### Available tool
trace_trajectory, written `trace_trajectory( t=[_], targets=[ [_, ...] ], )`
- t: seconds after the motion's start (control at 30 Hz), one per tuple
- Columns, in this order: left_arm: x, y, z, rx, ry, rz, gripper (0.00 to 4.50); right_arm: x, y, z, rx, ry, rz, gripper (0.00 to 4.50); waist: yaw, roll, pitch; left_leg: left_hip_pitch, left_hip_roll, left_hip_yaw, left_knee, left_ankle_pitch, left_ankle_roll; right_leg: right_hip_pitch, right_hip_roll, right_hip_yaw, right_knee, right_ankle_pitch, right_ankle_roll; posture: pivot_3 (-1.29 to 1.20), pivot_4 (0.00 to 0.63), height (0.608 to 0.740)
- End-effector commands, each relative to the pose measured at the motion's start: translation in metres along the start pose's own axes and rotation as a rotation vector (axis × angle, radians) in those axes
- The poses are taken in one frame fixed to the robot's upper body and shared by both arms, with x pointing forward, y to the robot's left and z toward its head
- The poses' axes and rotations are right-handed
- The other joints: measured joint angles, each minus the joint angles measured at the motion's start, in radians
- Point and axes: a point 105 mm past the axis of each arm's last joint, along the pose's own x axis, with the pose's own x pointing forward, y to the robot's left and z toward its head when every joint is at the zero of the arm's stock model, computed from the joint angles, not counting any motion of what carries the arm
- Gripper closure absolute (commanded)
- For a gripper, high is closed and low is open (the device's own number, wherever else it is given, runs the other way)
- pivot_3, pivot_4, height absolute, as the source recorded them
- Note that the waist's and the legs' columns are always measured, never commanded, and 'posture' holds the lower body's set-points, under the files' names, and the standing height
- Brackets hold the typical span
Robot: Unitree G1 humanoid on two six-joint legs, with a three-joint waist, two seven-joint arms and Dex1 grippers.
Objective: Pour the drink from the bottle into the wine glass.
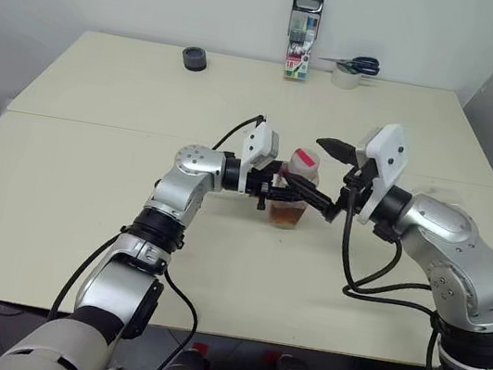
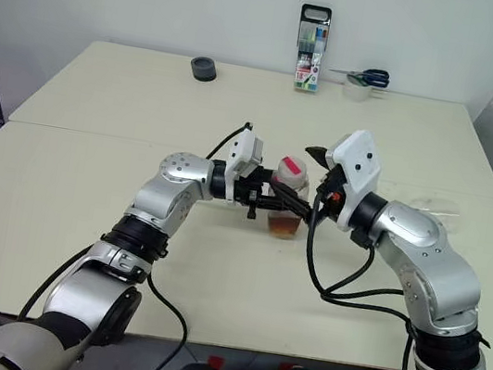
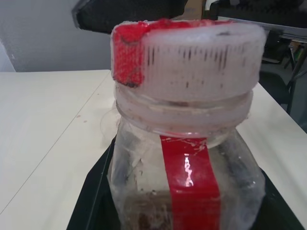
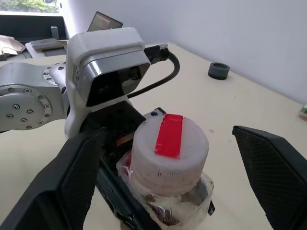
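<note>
Head views: left gripper (image 1: 294, 195) is clamping the bottle (image 1: 293, 202) upright at table centre, long axis vertical, w/ cap (image 1: 303, 160) on top. Right gripper (image 1: 334, 176) is hanging just right of it, fingers wide.

Right wrist view: cap is sitting between the spread fingers (image 4: 60, 182), so the right arm is nearer for unscrewing.

Left wrist view: bottle close up, gripped.

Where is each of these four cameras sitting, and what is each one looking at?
Left and right eye views: on the head, looking down over the table; both arms show, left gripper shut on the bottle, right gripper open around its cap.
Left wrist view: on the left wrist, facing the bottle's cap close up; black fingers below.
Right wrist view: on the right wrist, looking down at the cap between its spread fingers, the left arm's wrist behind.
Shared by all: the bottle.
</note>
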Motion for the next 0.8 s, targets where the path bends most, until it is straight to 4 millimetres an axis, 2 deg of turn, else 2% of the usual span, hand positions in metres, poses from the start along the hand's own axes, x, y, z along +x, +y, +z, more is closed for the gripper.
trace_trajectory(
  t=[0.03,0.8],
  targets=[
    [0.002,0.004,0.016,0.044,-0.041,0.001,2.79,0.001,-0.003,0.017,-0.040,-0.063,-0.022,0.00,0.000,0.000,0.000,0.000,0.000,0.000,0.000,0.000,0.000,0.000,0.000,0.000,0.000,0.000,0.000,0.00,0.150,0.740],
    [0.002,0.001,0.013,0.036,-0.039,-0.003,2.79,-0.011,-0.015,0.010,-0.033,-0.030,-0.075,0.00,0.000,0.000,0.000,0.000,0.000,0.000,0.000,0.000,0.000,0.000,0.000,0.000,0.000,0.000,0.000,0.00,0.150,0.740]
  ],
)
